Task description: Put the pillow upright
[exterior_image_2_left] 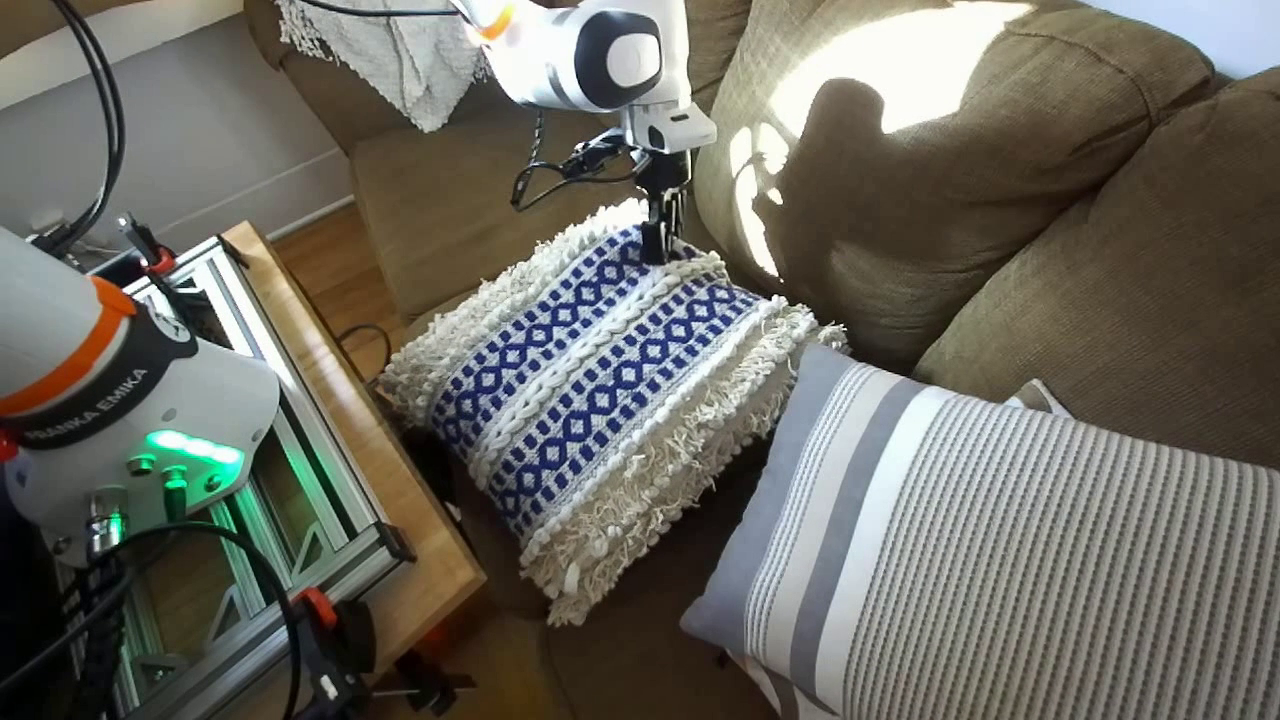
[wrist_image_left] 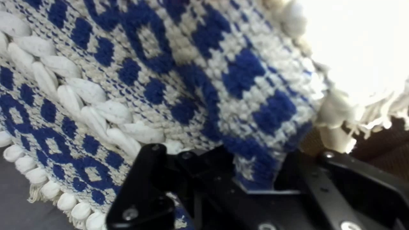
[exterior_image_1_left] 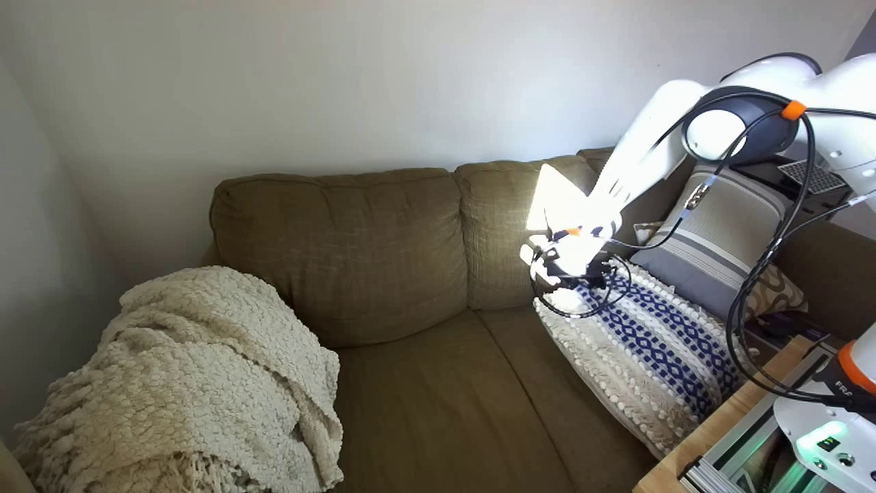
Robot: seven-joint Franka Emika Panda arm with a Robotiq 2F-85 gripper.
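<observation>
The cream-white pillow with navy-blue woven bands point(exterior_image_1_left: 636, 335) lies mostly flat on the sofa seat in both exterior views point(exterior_image_2_left: 590, 390). It fills much of the wrist view point(wrist_image_left: 143, 95). My gripper point(exterior_image_2_left: 658, 243) points down at the pillow's far edge, close to the sofa's back cushion. In the wrist view, a fold of the blue and white fabric is bunched between the black fingers point(wrist_image_left: 258, 166). The gripper is shut on that fold. The fingertips are partly hidden by the fabric.
A grey-white striped pillow point(exterior_image_2_left: 1050, 560) leans beside it, with a swirl-patterned one point(exterior_image_1_left: 777, 291) behind. Brown back cushions point(exterior_image_1_left: 349, 253) stand along the wall. A cream knitted blanket point(exterior_image_1_left: 205, 370) covers the far sofa end. The wooden base table point(exterior_image_2_left: 430, 550) borders the seat.
</observation>
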